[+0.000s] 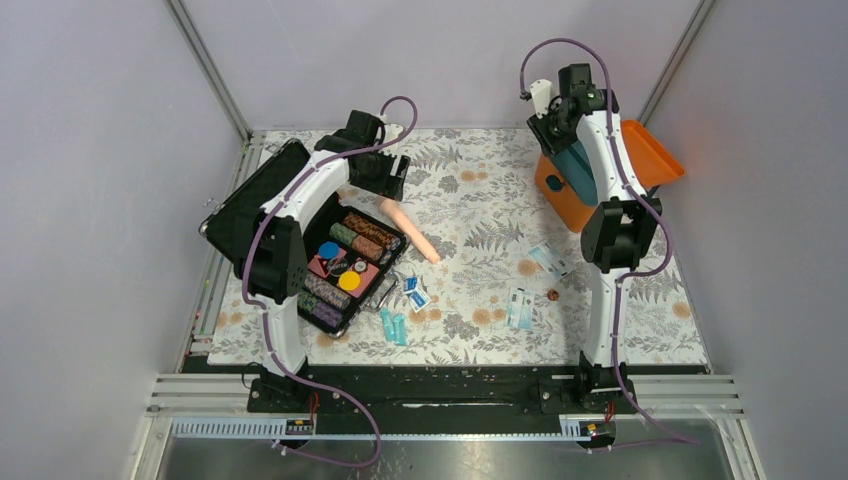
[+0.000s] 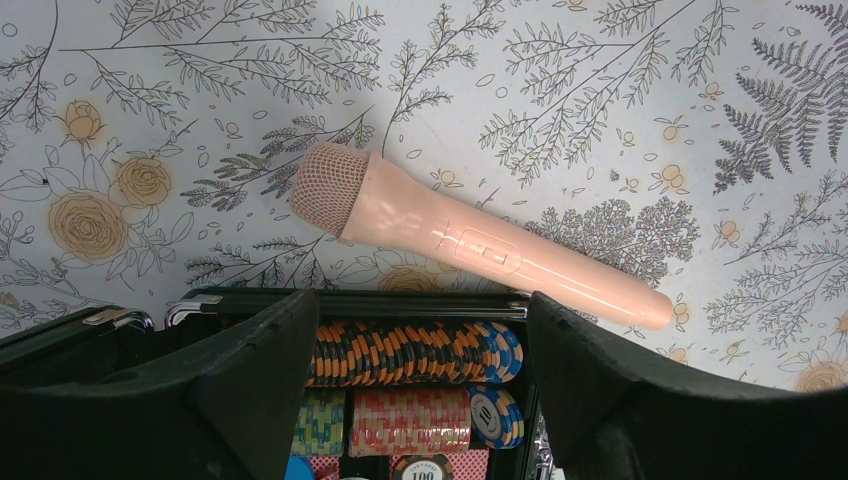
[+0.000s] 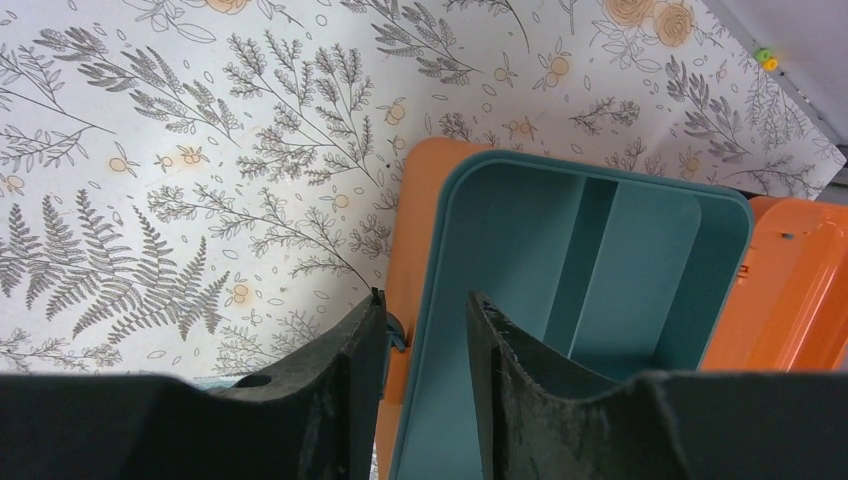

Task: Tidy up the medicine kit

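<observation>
Right claw [image 3: 425,315] part open at teal tray [image 3: 640,240] rim of orange medicine kit [image 3: 425,190]. Left claw [image 2: 420,305] spread, empty, over chip case [image 2: 250,296] beside pink microphone [image 2: 470,240].

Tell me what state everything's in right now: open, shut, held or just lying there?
Medicine kit: lid open, tipped back.
Teal tray: sitting in the orange kit, not held.
Right gripper: part open at the teal tray.
Black case: open, chip stacks inside.
Left gripper: open, empty, above the black case's edge.
Microphone: lying flat on the table, untouched.
Packets: loose on the table.
</observation>
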### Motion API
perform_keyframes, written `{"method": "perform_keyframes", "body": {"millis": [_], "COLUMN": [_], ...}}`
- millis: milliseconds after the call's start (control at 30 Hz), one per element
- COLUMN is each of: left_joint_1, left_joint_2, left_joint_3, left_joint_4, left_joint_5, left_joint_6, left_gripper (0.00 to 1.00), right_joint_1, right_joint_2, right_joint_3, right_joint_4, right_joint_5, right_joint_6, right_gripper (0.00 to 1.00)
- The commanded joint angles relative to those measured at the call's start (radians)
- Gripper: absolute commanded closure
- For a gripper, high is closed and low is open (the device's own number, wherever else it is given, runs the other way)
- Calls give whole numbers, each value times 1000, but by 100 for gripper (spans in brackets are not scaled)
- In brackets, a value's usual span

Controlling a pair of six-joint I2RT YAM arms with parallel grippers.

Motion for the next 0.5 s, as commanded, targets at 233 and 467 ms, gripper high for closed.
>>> {"method": "perform_keyframes", "body": {"millis": [233, 467], "left_joint_1": [-3, -3], "left_joint_2": [-18, -15], "left_joint_3": [9, 8], "left_joint_4": [13, 14], "left_joint_5": [-16, -17], "left_joint_6": [12, 13], "left_gripper": [24, 24], "right_joint_1": [-16, -17], "right_joint_2": [45, 63], "right_joint_3": [-5, -21], "right_joint_4": [-43, -49], "right_joint_5": [34, 19], "right_joint_6": [-25, -13], "right_gripper": [60, 64]}}
